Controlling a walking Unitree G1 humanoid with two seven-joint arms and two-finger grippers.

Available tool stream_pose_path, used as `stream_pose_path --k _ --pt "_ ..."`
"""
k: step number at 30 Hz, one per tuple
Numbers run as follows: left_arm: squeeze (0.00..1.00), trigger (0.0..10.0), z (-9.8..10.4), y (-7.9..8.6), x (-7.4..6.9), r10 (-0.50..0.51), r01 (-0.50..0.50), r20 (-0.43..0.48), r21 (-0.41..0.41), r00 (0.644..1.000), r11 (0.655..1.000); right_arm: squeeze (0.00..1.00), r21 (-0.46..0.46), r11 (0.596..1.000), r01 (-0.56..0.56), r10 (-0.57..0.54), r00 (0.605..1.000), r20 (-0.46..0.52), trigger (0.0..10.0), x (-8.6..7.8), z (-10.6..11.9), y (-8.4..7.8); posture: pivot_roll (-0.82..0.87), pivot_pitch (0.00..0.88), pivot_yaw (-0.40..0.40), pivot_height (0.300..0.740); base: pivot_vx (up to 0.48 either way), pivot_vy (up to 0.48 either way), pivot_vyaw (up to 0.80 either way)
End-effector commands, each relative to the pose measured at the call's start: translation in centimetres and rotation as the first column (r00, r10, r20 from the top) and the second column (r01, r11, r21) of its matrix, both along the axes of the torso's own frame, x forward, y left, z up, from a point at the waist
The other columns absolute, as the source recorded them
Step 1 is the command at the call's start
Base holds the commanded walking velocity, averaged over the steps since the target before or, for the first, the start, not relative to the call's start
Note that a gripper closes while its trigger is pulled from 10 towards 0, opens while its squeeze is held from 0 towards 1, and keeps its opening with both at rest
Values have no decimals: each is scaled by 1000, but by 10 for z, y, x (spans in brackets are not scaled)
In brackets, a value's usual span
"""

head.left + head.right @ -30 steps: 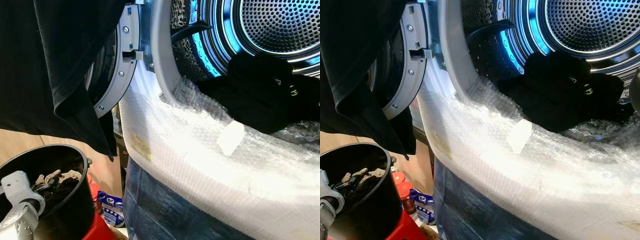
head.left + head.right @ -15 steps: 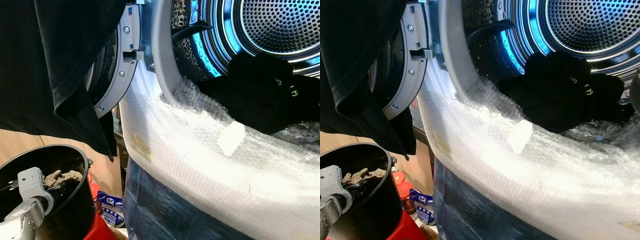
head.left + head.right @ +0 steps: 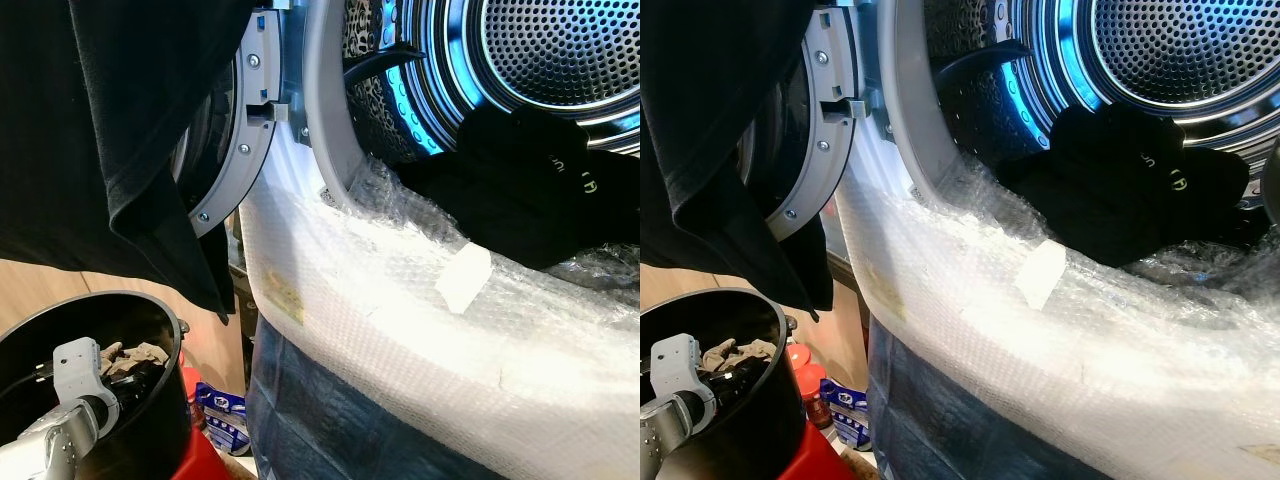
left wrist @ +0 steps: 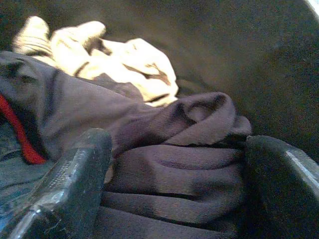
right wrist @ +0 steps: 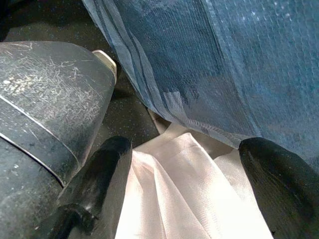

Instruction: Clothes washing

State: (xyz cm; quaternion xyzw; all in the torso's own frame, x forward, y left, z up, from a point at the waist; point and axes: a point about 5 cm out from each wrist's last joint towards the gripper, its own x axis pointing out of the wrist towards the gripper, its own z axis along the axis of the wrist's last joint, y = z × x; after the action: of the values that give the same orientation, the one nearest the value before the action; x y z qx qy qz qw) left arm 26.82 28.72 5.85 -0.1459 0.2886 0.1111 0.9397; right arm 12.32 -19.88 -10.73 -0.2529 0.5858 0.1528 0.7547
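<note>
Left gripper (image 4: 172, 199) down inside black bucket (image 3: 160, 420), 2 fingers (image 4: 75, 179) spread wide on either side of a bunched dark grey garment (image 4: 169, 164), touching folds but not clamped. Garment's folds run across from finger to finger; beige cloth (image 4: 124, 64) behind it, red strip at one edge. Right gripper (image 5: 184, 199) hangs idle, parted, over white fabric (image 5: 184, 194) beside blue-wrapped panel. Washer drum (image 3: 560, 50) lit blue, door (image 3: 235, 130) swung open. Black clothing (image 3: 530, 190) lies in drum mouth, sagging over bubble wrap (image 3: 420, 320) on the rim. Black shirt (image 3: 110, 140) hangs at upper left, hem pointing down. Bucket sits lower left, below door
</note>
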Motion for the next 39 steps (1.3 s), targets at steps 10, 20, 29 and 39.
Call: stream_pose_path --k 10,20,29,39 --pt "0 10000 -39 -30 -21 -58 42 -168 -97 984 994 0 -7 999 -40 40 999 6 10000 5 1 1 24 0 -98 740 0 0 0" --pt "0 0 -34 -23 -23 -19 11 -131 -56 991 998 0 -16 999 -39 40 999 19 10000 9 3 -3 27 0 -106 740 0 0 0" --pt "0 0 -28 -23 -26 -28 25 -92 -28 995 999 0 -14 999 -42 43 999 26 10000 14 5 -4 24 0 -105 740 0 0 0" --pt "0 0 -27 -27 -39 -20 18 -87 -22 996 1000 0 -5 998 -60 60 998 33 10000 19 6 5 35 0 -100 740 0 0 0"
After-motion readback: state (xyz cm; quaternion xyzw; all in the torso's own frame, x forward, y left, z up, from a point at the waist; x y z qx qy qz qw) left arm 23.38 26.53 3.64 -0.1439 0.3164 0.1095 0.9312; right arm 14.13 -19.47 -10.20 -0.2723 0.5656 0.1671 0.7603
